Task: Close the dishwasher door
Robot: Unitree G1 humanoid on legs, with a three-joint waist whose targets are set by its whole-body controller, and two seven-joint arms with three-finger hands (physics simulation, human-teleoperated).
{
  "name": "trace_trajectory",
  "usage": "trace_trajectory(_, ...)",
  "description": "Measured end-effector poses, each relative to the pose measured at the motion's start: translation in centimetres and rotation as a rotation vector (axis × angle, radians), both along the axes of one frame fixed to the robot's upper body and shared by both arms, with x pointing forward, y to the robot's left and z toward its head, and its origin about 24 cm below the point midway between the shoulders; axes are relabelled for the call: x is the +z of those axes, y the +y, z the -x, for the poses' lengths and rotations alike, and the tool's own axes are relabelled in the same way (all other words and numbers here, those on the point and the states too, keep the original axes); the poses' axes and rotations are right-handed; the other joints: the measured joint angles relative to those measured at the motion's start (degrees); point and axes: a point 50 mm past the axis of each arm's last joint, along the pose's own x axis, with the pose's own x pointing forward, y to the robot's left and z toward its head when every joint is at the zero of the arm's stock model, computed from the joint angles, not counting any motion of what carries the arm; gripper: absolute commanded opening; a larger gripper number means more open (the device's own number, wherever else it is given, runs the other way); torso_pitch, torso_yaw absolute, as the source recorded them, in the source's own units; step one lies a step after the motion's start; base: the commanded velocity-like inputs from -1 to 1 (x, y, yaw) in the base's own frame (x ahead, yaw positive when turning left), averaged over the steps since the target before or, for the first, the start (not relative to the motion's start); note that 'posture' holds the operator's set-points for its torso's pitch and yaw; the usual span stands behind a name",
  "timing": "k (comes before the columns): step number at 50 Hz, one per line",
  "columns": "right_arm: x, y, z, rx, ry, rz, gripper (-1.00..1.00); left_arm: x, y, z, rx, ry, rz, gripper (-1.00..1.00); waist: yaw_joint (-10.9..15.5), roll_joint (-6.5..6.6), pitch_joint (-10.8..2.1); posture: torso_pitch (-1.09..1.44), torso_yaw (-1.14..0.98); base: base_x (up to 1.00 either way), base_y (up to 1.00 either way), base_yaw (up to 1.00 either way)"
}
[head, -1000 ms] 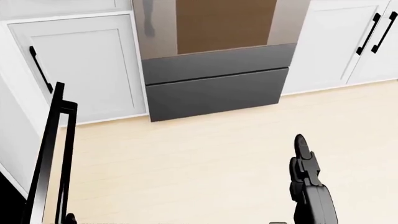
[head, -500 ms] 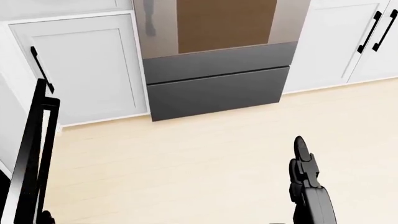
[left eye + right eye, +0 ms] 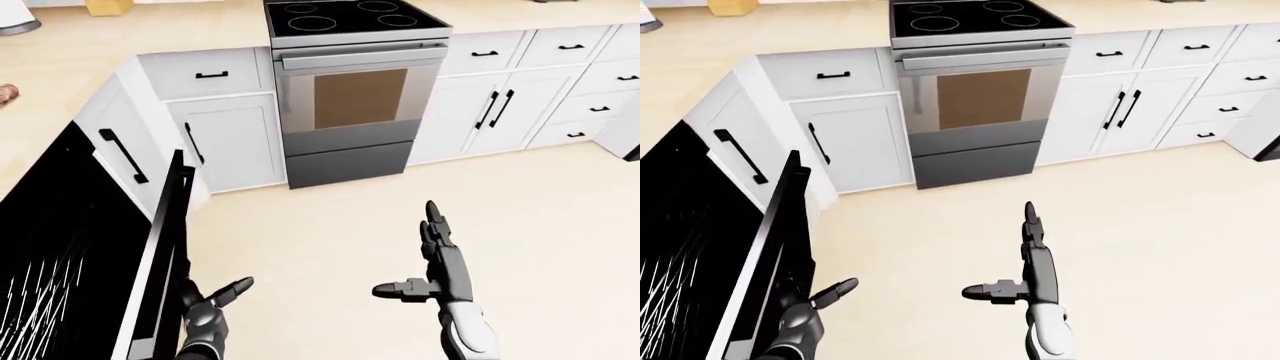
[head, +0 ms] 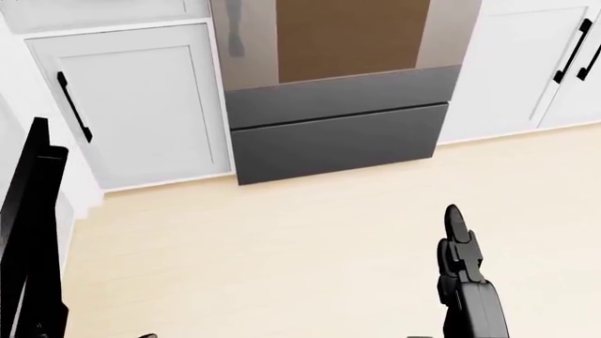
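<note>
White cabinets line a kitchen with a pale wood-look floor [image 3: 330, 247] and a light counter [image 3: 60, 45] running along the top of the eye views. At far left the dishwasher [image 3: 50, 255] stands open, its dark inside showing thin rack wires. Its door [image 3: 160, 262] is tilted most of the way up, the top edge near the neighbouring cabinet handle [image 3: 123, 155], with only a wedge of gap left.

Just right of the door's lower part, the left hand [image 3: 205, 311] sits with fingers spread, holding nothing; it looks to be at the door's outer face, but whether it touches cannot be told. Further right, the stove [image 3: 350, 90] with its black cooktop stands between cabinets. The right hand [image 3: 435, 270] hovers over bare floor, fingers held close together, thumb out, and empty.

The door is likely a stiff, hinged panel of moderate weight, smooth and somewhat slippery, so a flat palm push high on the outer face should swing it shut, no grasp needed.

The door's hinge and bottom edge are cut off by the frame, the latch is not visible, and the head view shows only a sliver of door.
</note>
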Motion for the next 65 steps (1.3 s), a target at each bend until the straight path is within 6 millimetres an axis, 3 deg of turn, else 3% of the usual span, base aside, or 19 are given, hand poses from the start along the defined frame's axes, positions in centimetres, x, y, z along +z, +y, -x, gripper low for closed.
trace_trajectory(43, 0.3, 0.0, 0.0, -0.004, -0.004, 0.005, 1.0, 2.2, 6.7, 0.6, 0.224, -0.028, 0.012, 1.0, -0.03, 0.84, 0.48, 0.0, 0.0, 0.0, 0.0, 0.0)
trace_trajectory(65, 0.4, 0.0, -0.1, -0.004, -0.004, 0.008, 1.0, 2.7, 9.8, 2.4, 0.333, -0.019, 0.043, 1.0, -0.45, 1.52, 0.9, 0.0, 0.0, 0.0, 0.0, 0.0)
